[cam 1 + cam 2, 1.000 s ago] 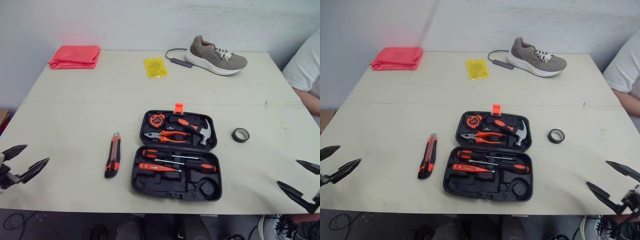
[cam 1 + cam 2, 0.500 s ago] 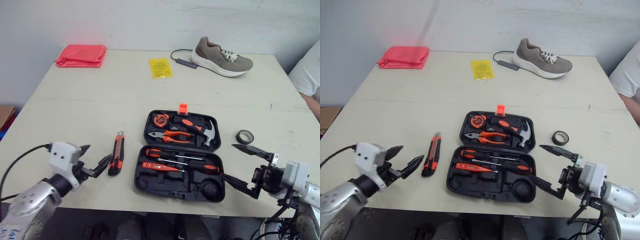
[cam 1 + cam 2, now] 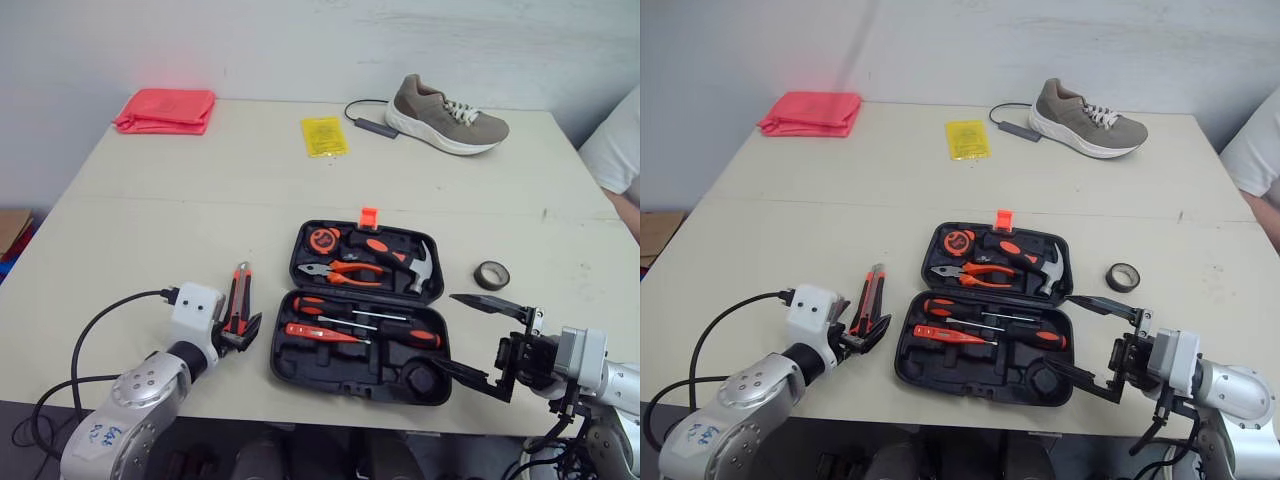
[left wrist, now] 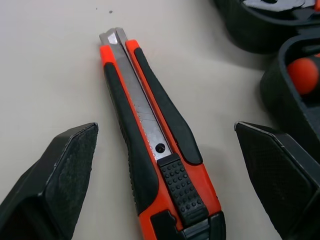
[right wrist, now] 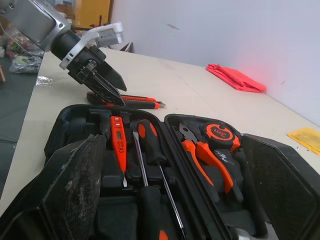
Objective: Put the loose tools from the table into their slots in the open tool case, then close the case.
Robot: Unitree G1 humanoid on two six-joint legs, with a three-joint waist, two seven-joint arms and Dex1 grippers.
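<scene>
Left gripper [image 3: 237,325]: is hanging low over the table [image 3: 150,230] with jaws wide apart, one finger passing each side of the knife's near end; neither is touching it. I judge it is lining up to close across the handle.
Knife [image 3: 236,300]: is lying flat just left of the case, lengthwise away from the robot, blade end far.
Right gripper [image 3: 442,331]: is pointing at the case's near right corner, jaws spread and holding nothing, probably waiting to steady the case or go for the tape.
Tape [image 3: 489,273]: is lying flat on the table, near the case's right side.
Case [image 3: 310,362]: is sitting open; a long slot and a round slot in the near half are showing empty, likely for these two.
Loose count: one knife, one tape.
Stowed count: one hammer, one pliers, one tape measure, two screwdrivers, one tester pen.
</scene>
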